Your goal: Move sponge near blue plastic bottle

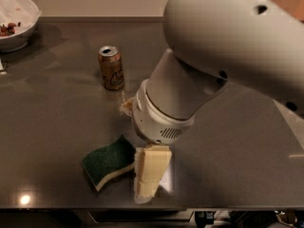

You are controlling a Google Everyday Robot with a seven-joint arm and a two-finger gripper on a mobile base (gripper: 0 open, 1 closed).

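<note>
one sponge (108,161) lies flat on the dark table (57,118), low in the frame and a little left of centre. its dark green scouring face is up and the pale yellow foam shows along its wavy lower edge. its right end is close to the gripper (151,175), a cream block that points down at the tabletop just right of the sponge, near the table's front edge. the two are not touching, with the gripper above the table rather than around the sponge. whether the gripper is spread or closed cannot be told from this view. a bright patch of reflected light (166,180) sits on the table just right of the gripper's tip.

above the gripper, a round pale grey wrist housing (161,122) with a small vent grille (171,133) fills the middle of the frame. from it the thick grey arm (228,46) rises to the upper right, covering much of the table's right half. a small tan piece (127,107) shows at the wrist's left edge; what it is cannot be made out.

up and to the left of the wrist, well apart from the sponge, a gold-brown drink can (111,68) stands upright. in the upper left corner a white bowl (21,36), cut off by the frame, holds a few reddish-brown bits (7,30).
</note>
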